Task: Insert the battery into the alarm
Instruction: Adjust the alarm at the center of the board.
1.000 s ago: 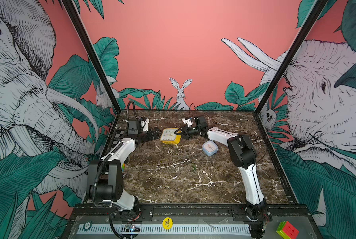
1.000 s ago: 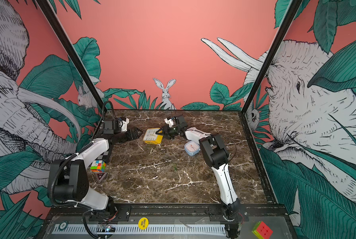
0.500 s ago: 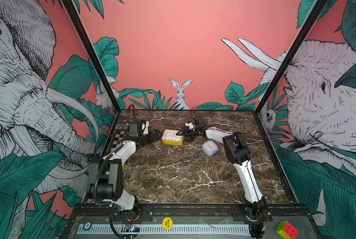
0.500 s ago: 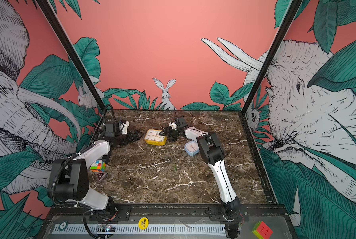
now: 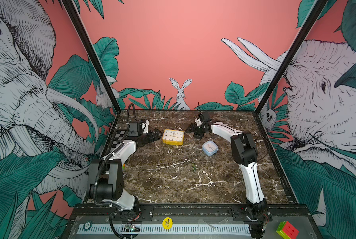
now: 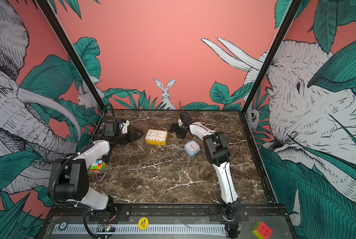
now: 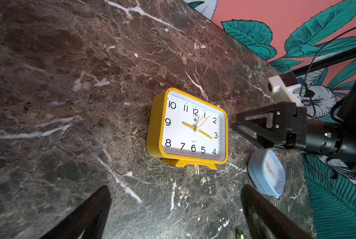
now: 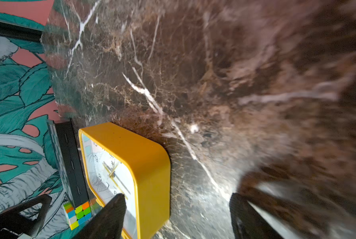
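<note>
The yellow alarm [image 5: 173, 137] [image 6: 156, 137] stands upright at the back middle of the marble table, dial facing the front [image 7: 189, 128]. The battery [image 5: 193, 167] [image 6: 175, 166], small and green, lies alone on the marble well in front of it; one end shows in the left wrist view [image 7: 239, 234]. My left gripper [image 5: 156, 135] [image 7: 175, 194] is open just left of the alarm, not touching it. My right gripper [image 5: 193, 132] [image 7: 235, 122] [image 8: 177, 198] is open just right of the alarm [image 8: 150, 165], holding nothing.
A small blue clock [image 5: 209, 148] [image 7: 266, 171] lies right of the alarm, under my right arm. A colour cube [image 6: 98, 166] [image 8: 77, 213] and a chessboard [image 5: 119, 136] sit at the left edge. Another cube [image 5: 288, 230] rests on the front rail.
My right gripper has opened wider and drawn back to the right, away from the alarm. The alarm now stands free. My left gripper has hardly moved.
</note>
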Available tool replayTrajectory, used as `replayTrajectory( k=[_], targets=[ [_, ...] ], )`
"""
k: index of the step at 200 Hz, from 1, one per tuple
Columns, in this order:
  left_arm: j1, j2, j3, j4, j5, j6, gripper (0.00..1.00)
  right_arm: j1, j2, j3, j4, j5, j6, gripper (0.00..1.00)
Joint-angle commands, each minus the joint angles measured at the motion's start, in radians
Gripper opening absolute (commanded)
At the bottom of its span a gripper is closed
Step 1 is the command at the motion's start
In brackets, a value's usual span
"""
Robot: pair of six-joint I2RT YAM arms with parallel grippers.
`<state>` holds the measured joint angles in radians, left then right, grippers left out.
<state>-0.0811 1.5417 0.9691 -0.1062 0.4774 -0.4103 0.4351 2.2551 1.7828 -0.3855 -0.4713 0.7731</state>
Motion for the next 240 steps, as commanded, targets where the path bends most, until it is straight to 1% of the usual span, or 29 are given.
replayTrajectory(
  k=[1,23,47,63,77,96,118,143,166,192,211,230,240],
  targets=[
    [-0.024,0.010,0.055,-0.013,0.018,0.034,0.99,-0.025,-0.165,-0.072,-0.025,0.086,-0.055,0.78],
    [-0.055,0.034,0.094,-0.029,0.020,0.048,0.99,-0.076,-0.328,-0.256,-0.003,0.076,-0.034,0.79],
    [-0.082,0.064,0.111,-0.012,0.046,0.033,0.99,-0.135,-0.510,-0.479,0.022,0.076,-0.006,0.79],
    [-0.103,0.081,0.122,0.003,0.053,0.028,0.99,-0.175,-0.588,-0.631,0.041,0.040,0.010,0.79],
    [-0.117,0.102,0.143,-0.002,0.067,0.030,0.99,-0.204,-0.643,-0.766,0.128,0.001,0.057,0.79],
    [-0.132,0.125,0.161,-0.002,0.079,0.030,0.99,-0.223,-0.710,-0.899,0.224,0.010,0.097,0.79],
    [-0.141,0.144,0.179,-0.003,0.088,0.030,0.99,-0.235,-0.697,-0.963,0.281,-0.021,0.109,0.79],
    [-0.146,0.156,0.194,-0.009,0.087,0.029,0.99,-0.244,-0.647,-1.025,0.443,-0.055,0.172,0.79],
    [-0.149,0.154,0.201,-0.021,0.079,0.031,0.98,-0.246,-0.589,-1.038,0.550,-0.068,0.198,0.79],
    [-0.154,0.151,0.200,-0.031,0.068,0.031,0.98,-0.246,-0.539,-1.030,0.596,-0.076,0.209,0.78],
    [-0.155,0.146,0.194,-0.036,0.060,0.030,0.98,-0.248,-0.506,-1.038,0.641,-0.074,0.238,0.75],
    [-0.155,0.142,0.190,-0.039,0.051,0.030,0.98,-0.247,-0.473,-1.055,0.723,-0.091,0.283,0.72],
    [-0.156,0.141,0.189,-0.041,0.047,0.029,0.98,-0.247,-0.457,-1.062,0.755,-0.099,0.300,0.69]
  ],
)
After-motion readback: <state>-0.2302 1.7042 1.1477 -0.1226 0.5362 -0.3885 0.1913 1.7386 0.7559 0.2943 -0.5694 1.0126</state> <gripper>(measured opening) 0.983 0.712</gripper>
